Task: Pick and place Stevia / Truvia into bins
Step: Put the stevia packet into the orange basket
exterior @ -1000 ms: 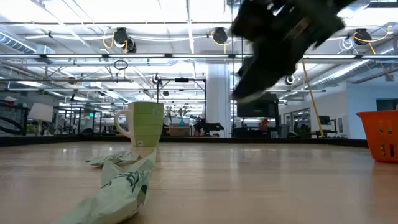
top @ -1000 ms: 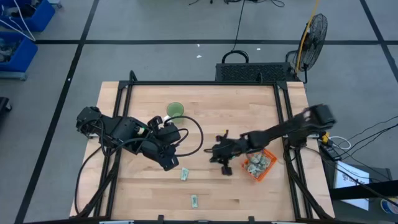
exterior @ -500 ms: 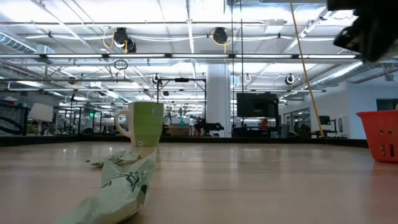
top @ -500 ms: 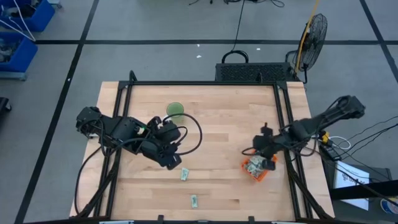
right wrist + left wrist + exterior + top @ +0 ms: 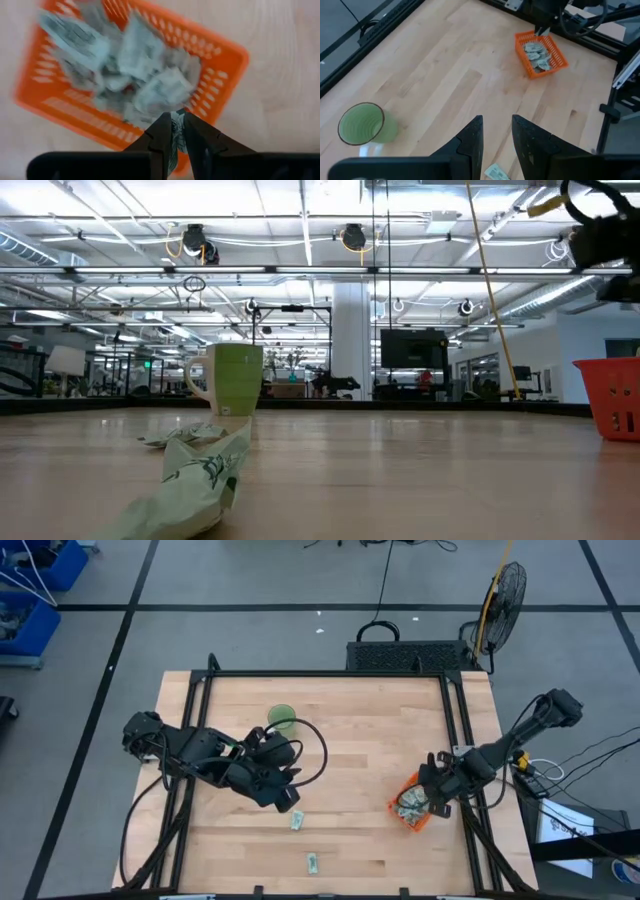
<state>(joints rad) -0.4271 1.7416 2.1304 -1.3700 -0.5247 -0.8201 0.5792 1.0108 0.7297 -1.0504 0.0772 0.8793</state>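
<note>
Two pale green Stevia packets lie flat on the table near its near edge: one [image 5: 297,821] just beside my left gripper [image 5: 284,798], another [image 5: 313,862] closer to the edge. In the left wrist view my left gripper [image 5: 497,131] is open, with the nearer packet [image 5: 496,172] below its fingers. The orange bin [image 5: 415,806] stands at the table's right side and holds several packets [image 5: 135,70]. My right gripper [image 5: 437,796] hovers over the bin, starting to open, with one packet [image 5: 174,129] between its fingers. My right gripper has one Stevia packet between its two fingers [image 5: 161,134], coming from above and pointing down. Only a narrow strip of the packet [image 5: 174,126] shows in the gap, so which part it has cannot be told. The packet is lifted clear, over the bin's rim [image 5: 220,75].
A round green cup [image 5: 282,718] stands toward the far side, beyond my left arm, also the cup [image 5: 232,378] in the low view. A black cable [image 5: 318,755] loops in the air by the left gripper. Bare wood lies between the two arms [image 5: 360,770].
My right gripper has swung from the table's middle toward the right edge, and now it hangs above the orange bin, starting to open, with a packet still between its fingers. My left gripper has edged slightly toward the nearer loose packet.
</note>
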